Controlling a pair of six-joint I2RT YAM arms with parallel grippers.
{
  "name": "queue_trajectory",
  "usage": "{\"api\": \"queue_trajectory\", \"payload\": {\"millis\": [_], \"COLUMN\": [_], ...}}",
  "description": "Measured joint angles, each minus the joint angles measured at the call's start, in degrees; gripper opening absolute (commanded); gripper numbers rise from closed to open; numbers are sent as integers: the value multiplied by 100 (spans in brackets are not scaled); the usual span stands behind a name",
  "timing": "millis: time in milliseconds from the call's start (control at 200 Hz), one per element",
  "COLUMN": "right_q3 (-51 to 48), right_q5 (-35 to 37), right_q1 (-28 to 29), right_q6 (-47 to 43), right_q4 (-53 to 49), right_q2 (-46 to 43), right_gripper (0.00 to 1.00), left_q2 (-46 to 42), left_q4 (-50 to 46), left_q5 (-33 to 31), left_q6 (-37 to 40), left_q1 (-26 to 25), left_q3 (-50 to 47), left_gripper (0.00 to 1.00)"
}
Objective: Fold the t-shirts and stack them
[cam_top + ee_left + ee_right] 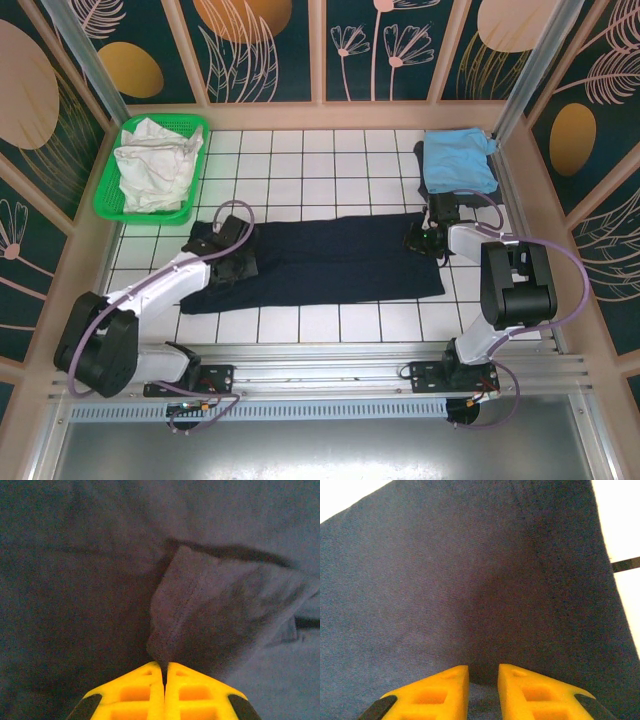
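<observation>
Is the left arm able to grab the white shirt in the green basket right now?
Probably not yet. The left claw is pinched shut on the navy shirt. The white shirt lies close, nothing between, once it lets go.

from above, the left arm (150,290) covers the left end of the navy shirt (330,262). the white shirt (152,165) is too crumpled to tell its shape. in the left wrist view the left gripper (164,676) is cut off at the bottom edge, and the navy shirt runs past every side.
</observation>
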Motion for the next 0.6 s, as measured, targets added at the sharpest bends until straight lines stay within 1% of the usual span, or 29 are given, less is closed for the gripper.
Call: {"api": "queue_trajectory", "payload": {"millis": [135,275,340,405,440,460,480,510,580,601], "right_q3": [90,251,365,461,511,533,560,592,669,688], "right_q5": [-13,-13,0,7,11,15,13,9,-9,-7], "right_q1": [0,0,0,2,2,2,7,22,96,133], "right_q6": [-2,-2,0,0,2,0,2,4,24,22], "right_q4": [-105,-295,-393,-461,-498,-514,-531,-542,-538,-538], "right_q2": [35,48,44,22,-4,-24,-46,-72,-131,-142], "right_gripper": [24,24,25,26,27,27,27,27,29,29], "left_q2": [-420,-544,-564,-603,-629,-651,-678,-715,-793,-809], "left_q4": [90,389,518,483,433,400,363,286,61,11], "left_q5": [184,636,901,1088,1102,1080,1056,997,715,614], "left_q6": [-280,-466,-490,-479,-457,-452,-413,-422,-426,-479], "left_q1": [-310,-649,-791,-866,-885,-890,-890,-887,-887,-887], "left_q3": [-380,-713,-870,-946,-946,-940,-929,-901,-743,-682], "left_gripper": [9,10,17,20,24,28,34,46,61,67]}}
